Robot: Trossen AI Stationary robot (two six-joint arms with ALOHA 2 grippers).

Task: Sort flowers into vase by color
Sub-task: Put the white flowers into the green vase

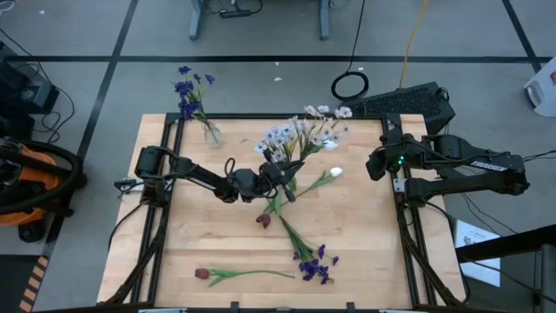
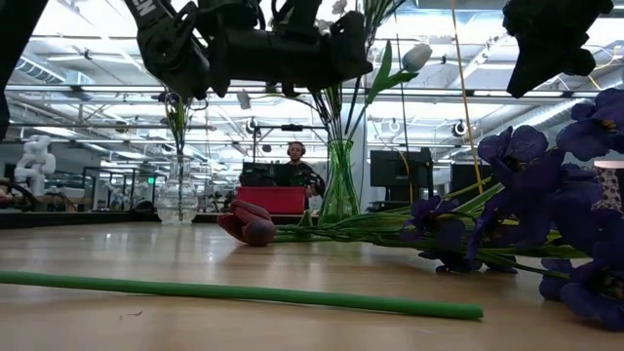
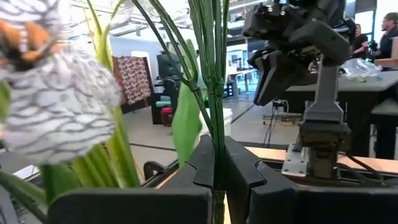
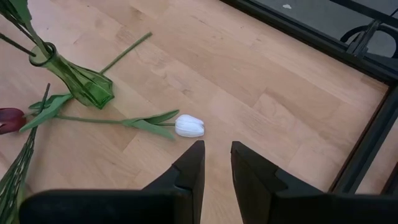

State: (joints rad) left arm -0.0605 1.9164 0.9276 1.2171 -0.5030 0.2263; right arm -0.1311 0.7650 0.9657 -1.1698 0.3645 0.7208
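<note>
Two vases share my table [image 1: 365, 252]: the green vase [image 4: 81, 84] of pale flowers [image 1: 300, 135] mid-table, a clear vase [image 1: 211, 132] of purple ones [image 1: 187, 87] rear-left. Loose stems are light, whippy, bruise-prone; I'd grip mid-stem. My left gripper [image 3: 214, 165] is pinched on a green stem [image 3: 214, 93] beside that vase. My right gripper [image 4: 216, 165] hovers slightly parted, empty, near the white tulip [image 4: 189, 126].

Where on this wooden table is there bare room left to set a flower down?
Bare wood shows along the right side, between the white tulip bud and the right gripper. The near-left corner, beyond the dark red tulip, is also free. The middle is crowded: green glass vase, left gripper shut on green stems, purple-blue flowers.
</note>
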